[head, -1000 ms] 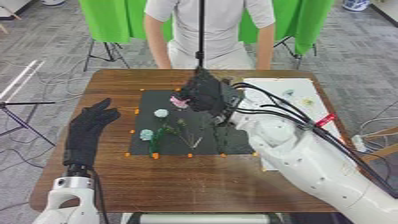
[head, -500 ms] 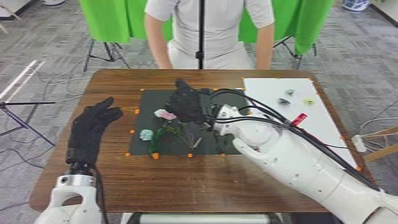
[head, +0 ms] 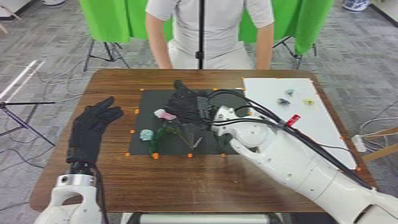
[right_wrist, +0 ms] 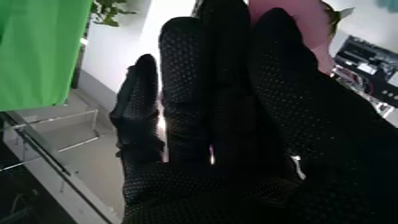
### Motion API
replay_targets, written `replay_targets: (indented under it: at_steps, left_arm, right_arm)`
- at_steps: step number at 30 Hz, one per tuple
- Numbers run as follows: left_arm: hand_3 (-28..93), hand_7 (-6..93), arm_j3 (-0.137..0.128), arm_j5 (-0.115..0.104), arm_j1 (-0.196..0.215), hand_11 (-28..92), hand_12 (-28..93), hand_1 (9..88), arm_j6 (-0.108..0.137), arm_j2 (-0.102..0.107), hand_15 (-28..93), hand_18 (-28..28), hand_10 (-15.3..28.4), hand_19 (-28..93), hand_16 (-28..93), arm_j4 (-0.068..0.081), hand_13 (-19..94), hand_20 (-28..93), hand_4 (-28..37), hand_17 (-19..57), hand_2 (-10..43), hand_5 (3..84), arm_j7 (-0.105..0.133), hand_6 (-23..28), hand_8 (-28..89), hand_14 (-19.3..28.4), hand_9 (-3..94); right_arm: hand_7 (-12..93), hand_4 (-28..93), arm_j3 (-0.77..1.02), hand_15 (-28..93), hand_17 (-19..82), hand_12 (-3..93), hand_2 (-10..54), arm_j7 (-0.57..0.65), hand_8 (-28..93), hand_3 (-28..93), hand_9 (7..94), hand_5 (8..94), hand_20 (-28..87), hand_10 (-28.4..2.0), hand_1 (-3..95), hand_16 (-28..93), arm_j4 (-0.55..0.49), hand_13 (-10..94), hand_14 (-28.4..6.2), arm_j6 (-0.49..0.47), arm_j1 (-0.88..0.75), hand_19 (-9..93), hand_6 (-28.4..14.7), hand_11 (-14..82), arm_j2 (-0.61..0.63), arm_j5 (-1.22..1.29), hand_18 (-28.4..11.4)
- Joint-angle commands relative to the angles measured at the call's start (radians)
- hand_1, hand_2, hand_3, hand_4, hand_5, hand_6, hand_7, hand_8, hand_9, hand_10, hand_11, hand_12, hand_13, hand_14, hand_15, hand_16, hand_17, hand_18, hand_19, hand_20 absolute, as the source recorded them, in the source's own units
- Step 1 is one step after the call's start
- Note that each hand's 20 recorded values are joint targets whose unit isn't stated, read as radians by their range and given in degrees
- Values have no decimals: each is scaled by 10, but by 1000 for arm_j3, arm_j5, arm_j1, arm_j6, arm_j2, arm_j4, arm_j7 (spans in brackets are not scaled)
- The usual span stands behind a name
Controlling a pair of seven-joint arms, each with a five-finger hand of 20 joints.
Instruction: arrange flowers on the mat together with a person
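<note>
Head view: pink flower [head: 167, 116] on mat's [head: 233, 147] left half, beside right hand [head: 184, 106], gripped by it. Left hand [head: 92, 120] open above surface [head: 178, 185], left of mat's left edge. Flower probably light, soft-petalled; best held by stem. Right wrist view adds close pink petals [right_wrist: 316, 30] against right hand.

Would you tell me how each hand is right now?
Left hand: open, empty.
Right hand: gripping the pink flower.
</note>
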Motion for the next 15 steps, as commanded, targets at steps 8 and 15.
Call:
replay_targets:
  at_steps: [8,15]
  left_arm:
    - [643,135,2,-1,0,216,155,177,-12,-6,263,165,147,169,32,10,358,191,-283,3,61,474,-5,57,-47,193,469]
    - [642,135,-1,-1,-1,215,156,179,-13,-5,263,165,147,169,32,10,358,190,-283,4,61,474,-5,57,-48,193,469]
  right_arm:
    - [254,-283,15,450,288,328,-95,28,-40,678,797,722,592,-49,561,472,31,681,-45,-22,-19,659,83,35,3,-85,-170]
    - [262,-283,15,455,282,279,-95,50,-49,715,736,674,590,-57,533,466,26,667,-45,-39,-24,659,81,96,11,-97,-170]
